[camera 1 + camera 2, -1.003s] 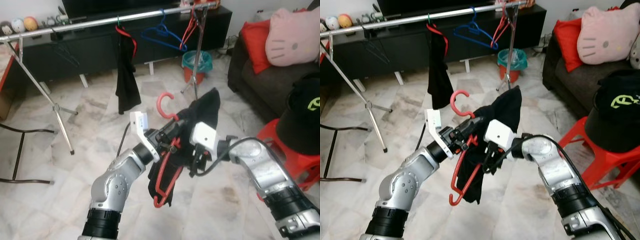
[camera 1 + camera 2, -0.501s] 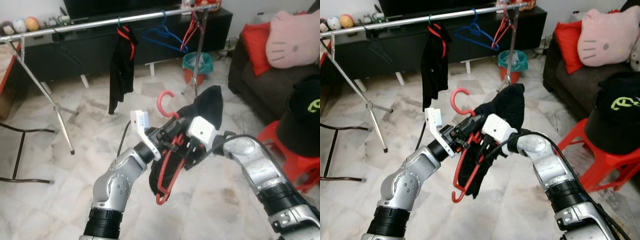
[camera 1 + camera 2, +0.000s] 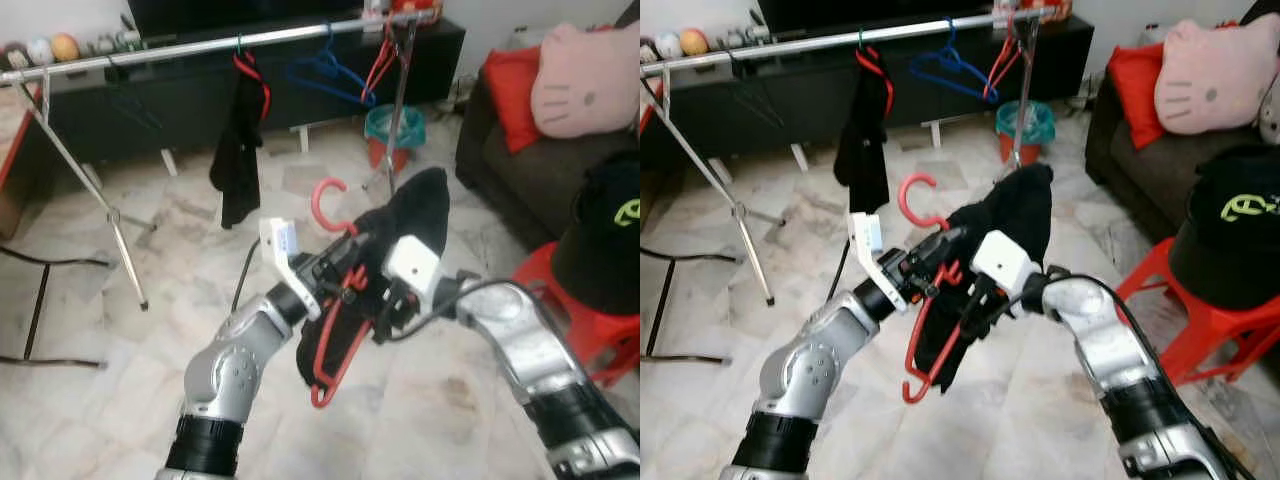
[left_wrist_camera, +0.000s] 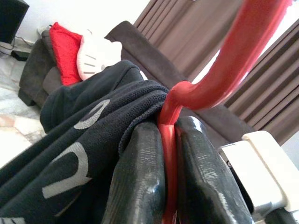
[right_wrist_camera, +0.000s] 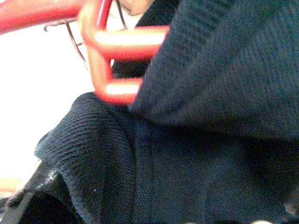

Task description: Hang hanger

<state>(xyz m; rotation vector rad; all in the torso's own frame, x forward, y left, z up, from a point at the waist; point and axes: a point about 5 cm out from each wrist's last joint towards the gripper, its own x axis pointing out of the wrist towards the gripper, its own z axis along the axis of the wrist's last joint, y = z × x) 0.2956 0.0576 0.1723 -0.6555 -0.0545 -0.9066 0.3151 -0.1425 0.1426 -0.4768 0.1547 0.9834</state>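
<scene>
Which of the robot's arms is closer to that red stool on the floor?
The right. Its arm reaches in from the stool's side, with the right pincer in the black garment. The left pincer, clamped on the red hanger, sits farther left of the stool.

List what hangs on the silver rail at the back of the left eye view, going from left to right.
Empty black hanger → black garment → empty blue hanger → empty red hangers at the rail's right end.
</scene>
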